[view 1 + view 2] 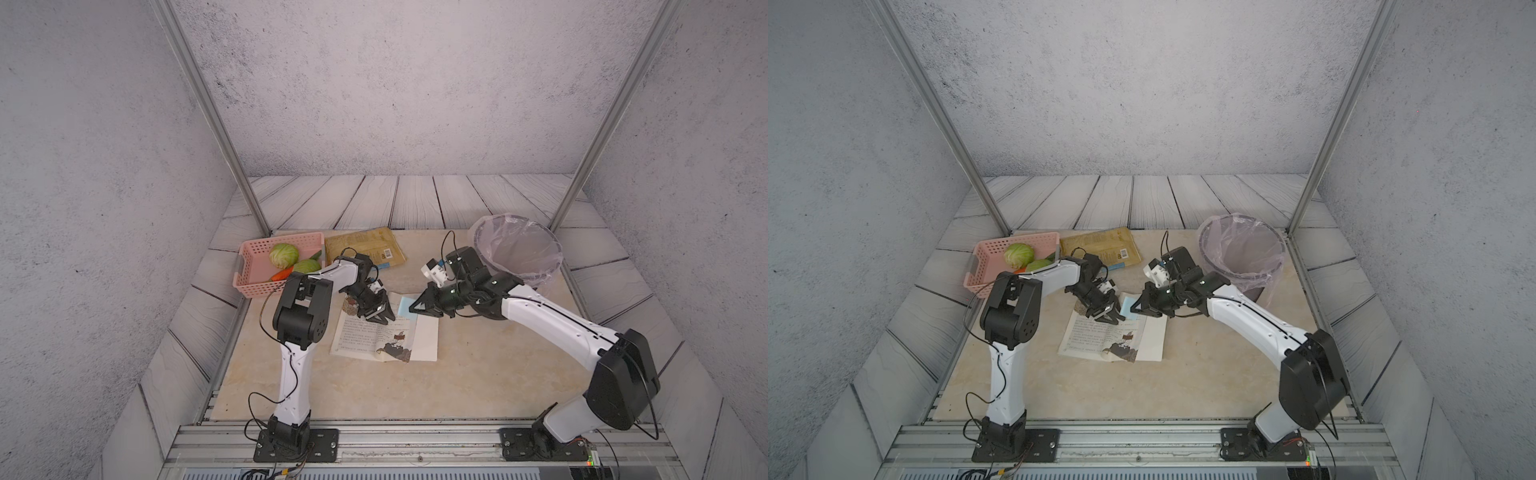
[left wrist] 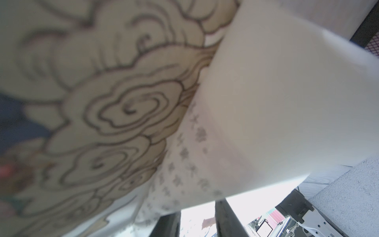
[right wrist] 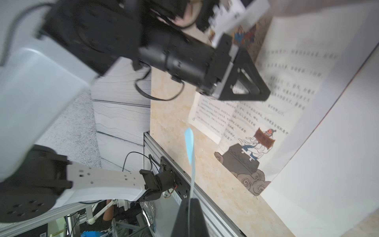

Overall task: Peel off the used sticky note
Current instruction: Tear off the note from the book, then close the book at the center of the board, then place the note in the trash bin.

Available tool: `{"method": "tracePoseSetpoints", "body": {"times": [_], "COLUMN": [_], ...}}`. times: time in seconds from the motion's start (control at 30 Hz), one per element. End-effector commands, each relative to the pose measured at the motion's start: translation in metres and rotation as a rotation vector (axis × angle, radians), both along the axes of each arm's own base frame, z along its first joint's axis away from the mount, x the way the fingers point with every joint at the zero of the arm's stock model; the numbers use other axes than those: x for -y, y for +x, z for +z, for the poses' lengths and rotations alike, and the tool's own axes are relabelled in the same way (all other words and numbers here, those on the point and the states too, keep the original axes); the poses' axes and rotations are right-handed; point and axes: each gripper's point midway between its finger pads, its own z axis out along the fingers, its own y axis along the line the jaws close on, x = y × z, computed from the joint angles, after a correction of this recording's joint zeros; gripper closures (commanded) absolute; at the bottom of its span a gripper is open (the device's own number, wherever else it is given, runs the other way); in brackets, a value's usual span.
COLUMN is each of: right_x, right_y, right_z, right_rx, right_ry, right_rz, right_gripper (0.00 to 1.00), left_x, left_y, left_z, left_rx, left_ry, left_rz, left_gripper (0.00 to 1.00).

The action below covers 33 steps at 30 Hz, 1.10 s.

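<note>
My right gripper (image 1: 412, 310) has its jaws clenched on the blue sticky note (image 1: 406, 306). In the right wrist view the note (image 3: 189, 143) runs edge-on straight out of the pinch. In both top views it is held in the air in front of the right-hand page of the open book (image 1: 424, 340). Its glue strip has let go of the paper.

My left gripper (image 1: 380, 319) is down on the right-hand page beside the spine. Its 2 jaws are parted a little and hold nothing that I can see.

I judge the step in hand to be carrying the peeled note away. I would draw the right wrist up and back toward its own side. The pinch is on thin paper, so a slip is the main risk. The lined bin (image 1: 515, 249) near the right arm looks like the drop-off.
</note>
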Motion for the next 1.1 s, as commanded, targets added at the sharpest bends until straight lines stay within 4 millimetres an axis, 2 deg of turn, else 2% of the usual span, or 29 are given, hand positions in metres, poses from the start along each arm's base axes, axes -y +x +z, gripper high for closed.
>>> {"method": "tracePoseSetpoints", "body": {"times": [0.0, 0.17, 0.2, 0.27, 0.4, 0.5, 0.57, 0.6, 0.67, 0.7, 0.77, 0.9, 1.07], "right_x": [0.046, 0.133, 0.146, 0.177, 0.218, 0.236, 0.245, 0.249, 0.253, 0.254, 0.254, 0.258, 0.261], "right_y": [0.013, 0.042, 0.044, 0.053, 0.074, 0.091, 0.101, 0.108, 0.114, 0.115, 0.116, 0.112, 0.099], "right_z": [0.037, 0.108, 0.117, 0.127, 0.12, 0.105, 0.091, 0.081, 0.068, 0.063, 0.062, 0.071, 0.086], "right_rx": [0.121, 0.43, 0.473, 0.522, 0.533, 0.493, 0.455, 0.424, 0.377, 0.354, 0.337, 0.353, 0.387], "right_ry": [-0.099, -0.281, -0.302, -0.369, -0.495, -0.542, -0.566, -0.578, -0.587, -0.593, -0.602, -0.613, -0.612], "right_rz": [-0.097, -0.346, -0.379, -0.462, -0.549, -0.574, -0.578, -0.574, -0.562, -0.55, -0.538, -0.546, -0.56], "right_gripper": [1.0, 1.0, 1.0, 1.0, 1.0, 1.0, 1.0, 0.96, 0.73, 0.58, 0.42, 0.27, 0.2], "left_x": [-0.01, -0.017, -0.023, -0.038, -0.081, -0.111, -0.124, -0.126, -0.121, -0.117, -0.109, -0.109, -0.122], "left_y": [0.002, 0.017, 0.019, 0.024, 0.035, 0.041, 0.04, 0.037, 0.033, 0.031, 0.027, 0.026, 0.022], "left_z": [0.027, 0.114, 0.13, 0.149, 0.166, 0.174, 0.176, 0.179, 0.181, 0.179, 0.166, 0.114, 0.034], "left_rx": [0.033, 0.171, 0.199, 0.241, 0.316, 0.372, 0.417, 0.447, 0.466, 0.467, 0.45, 0.372, 0.215], "left_ry": [-0.006, -0.193, -0.228, -0.268, -0.258, -0.23, -0.173, -0.156, -0.167, -0.172, -0.155, -0.029, 0.141], "left_rz": [0.018, 0.093, 0.117, 0.165, 0.286, 0.361, 0.369, 0.356, 0.336, 0.325, 0.296, 0.282, 0.279], "left_gripper": [0.65, 0.63, 0.63, 0.62, 0.62, 0.62, 0.61, 0.61, 0.6, 0.6, 0.6, 0.6, 0.63]}}
